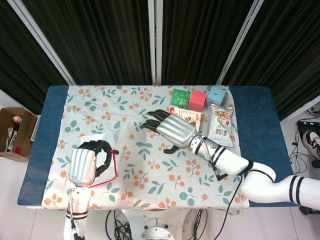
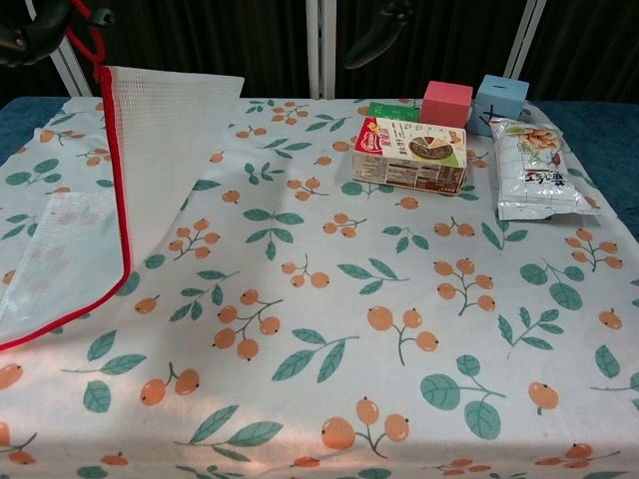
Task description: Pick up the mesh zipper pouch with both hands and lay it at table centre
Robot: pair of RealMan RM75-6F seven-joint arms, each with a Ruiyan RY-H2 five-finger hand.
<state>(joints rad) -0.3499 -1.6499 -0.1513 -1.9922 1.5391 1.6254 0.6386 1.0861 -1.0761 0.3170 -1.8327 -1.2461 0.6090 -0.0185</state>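
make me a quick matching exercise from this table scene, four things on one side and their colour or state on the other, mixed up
Things:
1. mesh zipper pouch
2. left hand
3. right hand
4. cube behind the snack box

States:
A. pink
B. fingers spread, holding nothing, above the table
C. one edge lifted, the rest trailing on the cloth
D. gripping the pouch's red cord loop

Pairs: 1-C, 2-D, 3-B, 4-A

In the chest view the left hand [image 2: 30, 35] is cut off by the top edge, only dark fingers showing above the pouch [image 2: 150, 150]. The right hand [image 2: 374, 30] is a dark sliver there. Its fingers [image 1: 152, 120] hide none of the box [image 1: 192, 116].
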